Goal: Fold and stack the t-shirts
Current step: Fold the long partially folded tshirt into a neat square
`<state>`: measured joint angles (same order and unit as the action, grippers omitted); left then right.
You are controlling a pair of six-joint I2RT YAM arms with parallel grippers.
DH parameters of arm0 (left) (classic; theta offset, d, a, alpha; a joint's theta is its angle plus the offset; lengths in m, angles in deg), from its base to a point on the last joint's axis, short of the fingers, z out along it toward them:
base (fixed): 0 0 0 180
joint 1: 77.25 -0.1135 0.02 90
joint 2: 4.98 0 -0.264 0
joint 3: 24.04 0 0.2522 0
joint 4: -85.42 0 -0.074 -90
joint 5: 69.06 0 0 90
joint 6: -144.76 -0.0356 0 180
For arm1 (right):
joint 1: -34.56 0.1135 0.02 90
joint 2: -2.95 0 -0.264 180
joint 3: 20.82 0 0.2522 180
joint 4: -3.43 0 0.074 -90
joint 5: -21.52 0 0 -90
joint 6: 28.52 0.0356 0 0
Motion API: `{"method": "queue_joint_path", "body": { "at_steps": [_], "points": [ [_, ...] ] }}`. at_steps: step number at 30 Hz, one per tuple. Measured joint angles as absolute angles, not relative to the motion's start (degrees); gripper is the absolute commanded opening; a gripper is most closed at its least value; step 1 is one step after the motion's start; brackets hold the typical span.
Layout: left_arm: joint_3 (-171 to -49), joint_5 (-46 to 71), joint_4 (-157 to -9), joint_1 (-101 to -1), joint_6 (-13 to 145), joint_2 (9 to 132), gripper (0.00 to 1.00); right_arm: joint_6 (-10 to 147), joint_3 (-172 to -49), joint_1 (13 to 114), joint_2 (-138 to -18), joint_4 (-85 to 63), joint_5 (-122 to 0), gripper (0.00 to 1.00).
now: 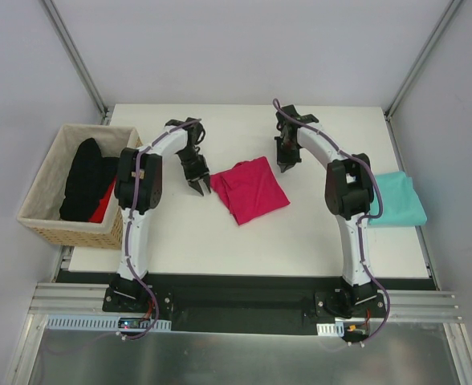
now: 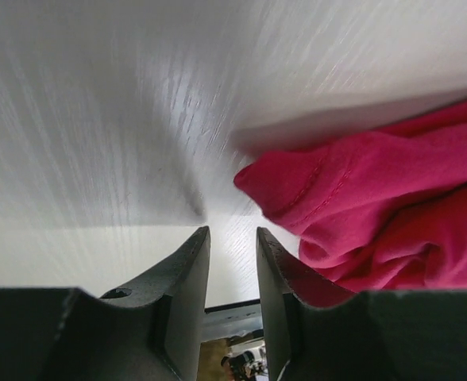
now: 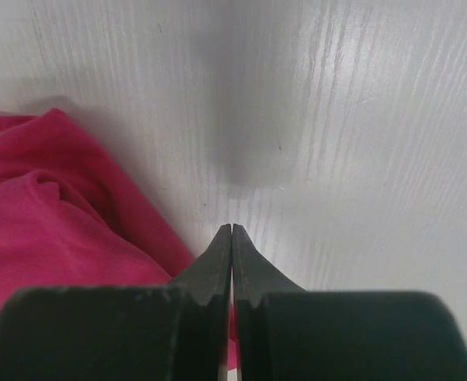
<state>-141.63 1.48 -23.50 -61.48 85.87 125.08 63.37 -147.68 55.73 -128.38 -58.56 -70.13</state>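
- While pink tee (image 1: 250,189) lies bunched mid-frame, L gripper (image 1: 199,187) sits at its left edge — jaws apart, empty.
- R gripper (image 1: 285,166) upper right of it — jaws together, empty.
- Teal tee (image 1: 396,200) far right.

Teal t-shirt (image 1: 400,200) partly behind right arm (image 1: 350,192); pink t-shirt (image 2: 392,190) cropped (wrist views).

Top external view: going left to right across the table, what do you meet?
wicker basket → left gripper → pink t-shirt → right gripper → teal t-shirt
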Motion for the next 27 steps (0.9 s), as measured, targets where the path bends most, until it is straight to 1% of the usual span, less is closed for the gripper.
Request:
{"method": "queue_joint_path", "body": {
  "at_steps": [14,27],
  "points": [
    [-156.91,-3.02,-20.49,-61.46,85.50,134.78,0.28,63.37,-144.20,55.31,-127.94,-58.67,-69.85,0.01],
    [-165.37,-7.57,-18.54,-61.37,85.26,140.05,0.25,63.63,-140.29,57.72,-126.00,-59.17,-69.54,0.01]
  ]
}}
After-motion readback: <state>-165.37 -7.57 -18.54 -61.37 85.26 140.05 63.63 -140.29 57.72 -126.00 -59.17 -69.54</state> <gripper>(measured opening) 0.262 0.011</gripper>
